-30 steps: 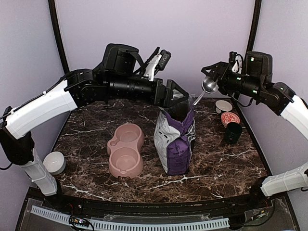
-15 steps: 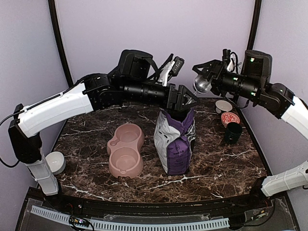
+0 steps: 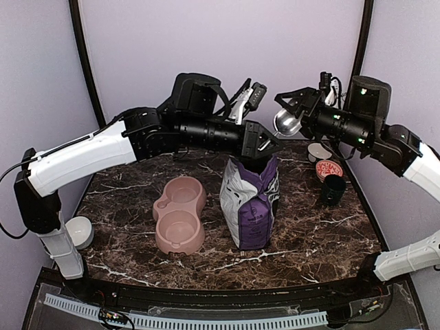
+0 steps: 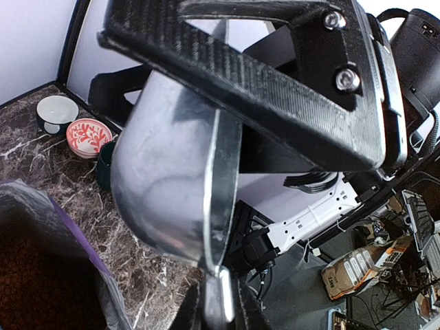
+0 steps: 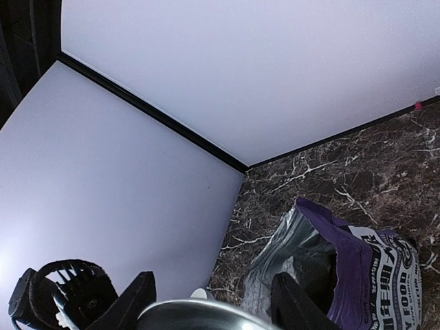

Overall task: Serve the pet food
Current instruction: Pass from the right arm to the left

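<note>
A metal scoop (image 3: 285, 124) hangs in the air above the open purple-and-white bag (image 3: 251, 199). My right gripper (image 3: 294, 110) is shut on the scoop's bowl (image 5: 199, 316), whose rim sits between its two fingers. My left gripper (image 3: 268, 143) reaches over the bag's mouth, shut on the scoop's handle (image 4: 218, 302), which runs down between its fingers. Dark brown pet food (image 4: 34, 282) shows dimly inside the bag. The pink double bowl (image 3: 180, 213) stands left of the bag.
At the back right stand a white bowl (image 3: 319, 151), a red patterned bowl (image 3: 328, 169) and a dark cup (image 3: 333, 190). Another white bowl (image 3: 78, 232) sits beside the left arm's base, on the marble top.
My left arm has reached right to the scoop and its jaws have closed on the handle. My right arm has brought the scoop a little left, toward it.
</note>
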### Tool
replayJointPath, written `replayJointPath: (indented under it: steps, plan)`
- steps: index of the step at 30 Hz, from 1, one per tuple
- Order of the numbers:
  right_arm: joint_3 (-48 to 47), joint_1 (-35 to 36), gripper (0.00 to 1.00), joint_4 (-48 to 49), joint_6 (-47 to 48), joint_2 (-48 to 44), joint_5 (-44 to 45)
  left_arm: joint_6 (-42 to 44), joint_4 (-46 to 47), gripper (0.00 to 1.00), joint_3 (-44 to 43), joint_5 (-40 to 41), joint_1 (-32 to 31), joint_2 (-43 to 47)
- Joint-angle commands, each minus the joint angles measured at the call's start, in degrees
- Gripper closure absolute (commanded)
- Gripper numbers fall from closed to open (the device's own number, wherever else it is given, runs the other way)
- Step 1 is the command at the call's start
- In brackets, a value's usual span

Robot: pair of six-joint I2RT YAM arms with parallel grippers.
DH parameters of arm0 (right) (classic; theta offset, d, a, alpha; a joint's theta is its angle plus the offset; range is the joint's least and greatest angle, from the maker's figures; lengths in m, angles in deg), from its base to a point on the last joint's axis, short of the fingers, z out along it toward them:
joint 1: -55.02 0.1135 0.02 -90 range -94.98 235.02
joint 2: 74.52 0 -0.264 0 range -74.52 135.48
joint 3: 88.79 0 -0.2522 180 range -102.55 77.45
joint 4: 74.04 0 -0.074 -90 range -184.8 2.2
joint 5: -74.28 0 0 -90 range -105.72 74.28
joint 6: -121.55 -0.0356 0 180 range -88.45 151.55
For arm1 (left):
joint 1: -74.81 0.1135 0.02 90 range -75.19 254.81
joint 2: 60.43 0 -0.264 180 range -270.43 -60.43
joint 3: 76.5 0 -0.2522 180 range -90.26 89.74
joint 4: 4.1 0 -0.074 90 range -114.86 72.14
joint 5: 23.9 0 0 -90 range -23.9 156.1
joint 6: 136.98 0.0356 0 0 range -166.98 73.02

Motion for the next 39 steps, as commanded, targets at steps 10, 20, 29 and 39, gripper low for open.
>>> replayJointPath:
  steps: [10, 20, 29, 39]
  plan:
    - [2.8, 0.7, 0.57, 4.3, 0.1, -2.0, 1.7, 0.7, 1.6, 1.0, 1.9, 2.5, -0.3, 1.8]
    - [4.5, 0.7, 0.26, 4.2, 1.7, -3.1, 2.1, 2.2, 0.1, 1.0, 3.1, 4.5, -0.3, 3.6]
    - [6.2, 0.7, 0.04, 5.1, 5.1, -4.2, 1.1, 5.6, -4.3, 1.0, 3.3, 7.0, -0.2, 5.7]
    - [14.7, 0.7, 0.0, 5.2, 16.4, -10.0, -2.4, 11.8, -13.4, 1.0, 4.5, 9.3, 1.2, 10.2]
